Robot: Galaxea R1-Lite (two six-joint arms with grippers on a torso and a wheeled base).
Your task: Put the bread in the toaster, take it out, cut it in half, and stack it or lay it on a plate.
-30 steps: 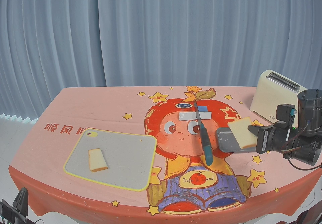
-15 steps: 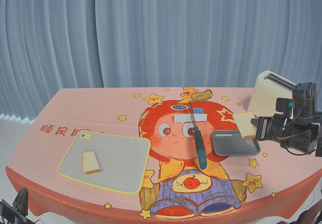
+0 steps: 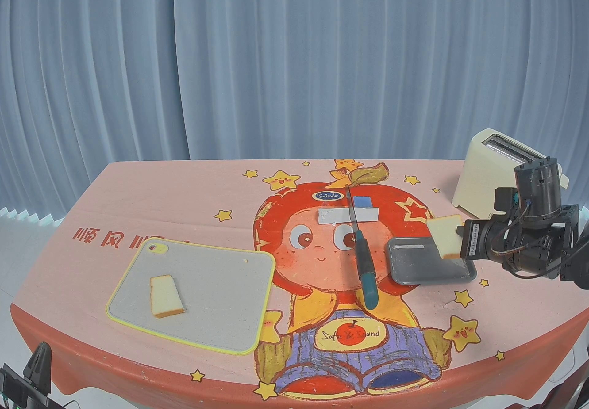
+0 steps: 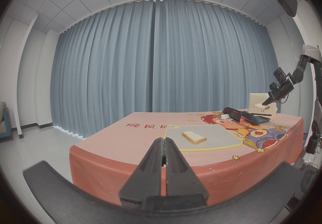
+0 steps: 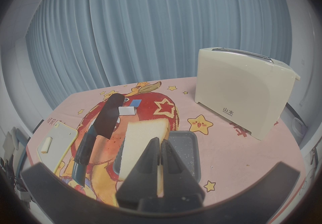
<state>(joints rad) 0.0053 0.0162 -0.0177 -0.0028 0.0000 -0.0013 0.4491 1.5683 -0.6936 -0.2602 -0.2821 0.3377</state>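
Backdrop: blue-grey pleated curtain; surface: pink cartoon-print tablecloth (image 3: 184,195). Item in hand: pale crusted bread piece (image 3: 446,236), clamped in the right gripper (image 3: 459,238), hanging just above a grey rectangular metal tray (image 3: 408,266) (seemingly the plate), near a cream toaster (image 3: 491,174). Second bread piece (image 3: 166,296): flat on a yellow-rimmed grey cutting board (image 3: 215,300). Left gripper (image 4: 164,149): jaws together, empty. Step, as judged: plating. Next move calls for lowering the piece and releasing it flat.

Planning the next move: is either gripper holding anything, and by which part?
The right gripper pinches a bread slice by the edge nearest the arm, above the tray. The left gripper is shut on nothing.
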